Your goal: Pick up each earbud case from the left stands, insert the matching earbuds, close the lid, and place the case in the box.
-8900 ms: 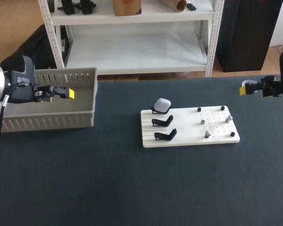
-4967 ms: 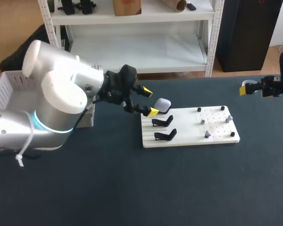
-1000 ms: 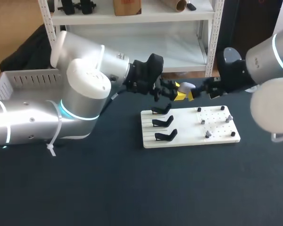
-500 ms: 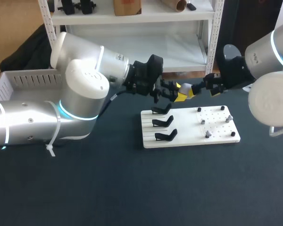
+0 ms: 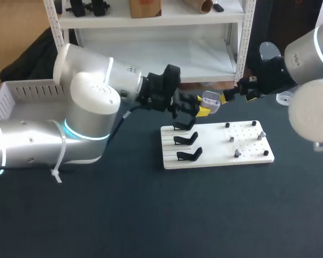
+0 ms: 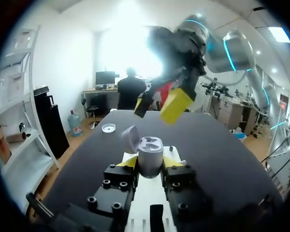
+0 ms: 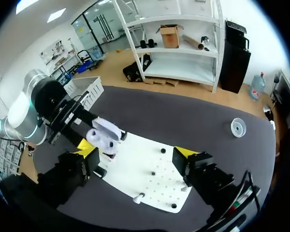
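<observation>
My left gripper hangs over the far edge of the white board, shut on a pale earbud case. In the left wrist view the case stands upright between the yellow fingertips with its lid flipped open. My right gripper is open, a little to the right of the case and apart from it. From the right wrist the case shows just ahead of one of my right gripper's fingers. Small grey earbuds sit on pegs on the board's right half.
Three bare black stands line the board's left half. The white slatted box stands at the table's far left, behind my left arm. Dark tabletop lies in front of the board.
My right gripper has drawn back to the right and away from the case. My left gripper has kept the case in nearly the same spot.
</observation>
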Robot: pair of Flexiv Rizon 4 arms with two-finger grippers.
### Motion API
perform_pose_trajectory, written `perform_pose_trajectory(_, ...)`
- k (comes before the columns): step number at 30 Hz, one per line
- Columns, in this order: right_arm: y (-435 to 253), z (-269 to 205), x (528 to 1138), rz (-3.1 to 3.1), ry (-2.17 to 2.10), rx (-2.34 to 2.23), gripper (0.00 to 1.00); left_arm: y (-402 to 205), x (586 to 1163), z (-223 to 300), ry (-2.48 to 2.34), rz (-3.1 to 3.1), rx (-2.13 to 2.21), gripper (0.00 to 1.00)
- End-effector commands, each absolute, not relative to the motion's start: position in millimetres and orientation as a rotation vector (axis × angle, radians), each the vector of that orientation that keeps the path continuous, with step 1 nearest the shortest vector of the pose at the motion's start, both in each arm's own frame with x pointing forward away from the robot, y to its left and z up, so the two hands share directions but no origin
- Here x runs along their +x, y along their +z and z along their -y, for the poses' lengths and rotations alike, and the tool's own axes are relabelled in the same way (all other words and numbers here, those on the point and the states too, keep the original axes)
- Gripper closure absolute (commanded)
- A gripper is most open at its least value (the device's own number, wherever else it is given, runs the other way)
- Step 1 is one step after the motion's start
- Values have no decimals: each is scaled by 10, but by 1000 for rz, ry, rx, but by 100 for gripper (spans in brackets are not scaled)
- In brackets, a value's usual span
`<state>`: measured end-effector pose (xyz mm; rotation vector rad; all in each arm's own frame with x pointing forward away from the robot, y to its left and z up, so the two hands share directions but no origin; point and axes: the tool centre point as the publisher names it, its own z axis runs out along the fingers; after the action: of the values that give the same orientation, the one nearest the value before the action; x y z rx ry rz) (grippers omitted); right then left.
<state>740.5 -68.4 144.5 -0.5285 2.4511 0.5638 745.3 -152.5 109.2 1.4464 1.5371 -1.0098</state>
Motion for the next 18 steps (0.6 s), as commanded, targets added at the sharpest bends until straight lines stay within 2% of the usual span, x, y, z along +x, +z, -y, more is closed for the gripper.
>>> perform_pose_trajectory(1,1530,875,7164,-2464,384,-541,0,1144,7355,1392,-1029,-1481,1336,100)
perform_pose_trajectory(11,1432,1362,7035,-2707,73,-534,0,1404,7358,1179,-1018,-1450,1122,100)
perform_pose_trajectory(18,1214,1475,6908,-2781,-171,-432,0,1404,7358,1179,-1018,-1450,1122,100)
